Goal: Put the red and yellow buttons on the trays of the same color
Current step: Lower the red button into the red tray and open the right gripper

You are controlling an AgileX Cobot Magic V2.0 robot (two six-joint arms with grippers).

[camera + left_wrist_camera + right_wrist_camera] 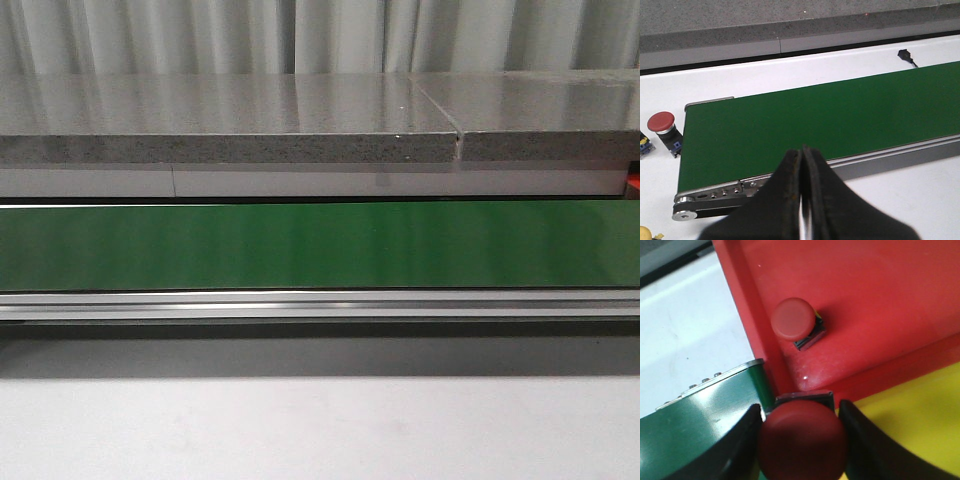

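Left side first: left gripper (802,200) is pressed closed with nothing between its fingers, hanging over the near edge of the green belt (830,120). Off the belt's end, on the white table (805,70), stands a red button (661,122) on its dark base, not yet picked. A blue-and-yellow part (644,145) sits just beside it at the frame edge, and a bit of a yellow button (645,233) shows in the corner; too cropped to say more. A small black plug (905,55) lies on the far side of the belt.

Front view: only the belt, its rail and a grey shelf (230,120); no arms or buttons visible.

Right side: right gripper (801,440) is clamped on a second red button (802,440), fingers on both sides of the cap. It hovers over the corner where belt end, red tray (880,300) and yellow tray (920,410) meet. One red button (792,320) already rests inside the red tray, near its wall.

Step in hand, as I read it: carrying the held button to the red tray. Next move needs a shift further over the red tray's floor, clear of the rim and the button already there, then lower and release. Yellow tray is right alongside, so placement must not drift that way.
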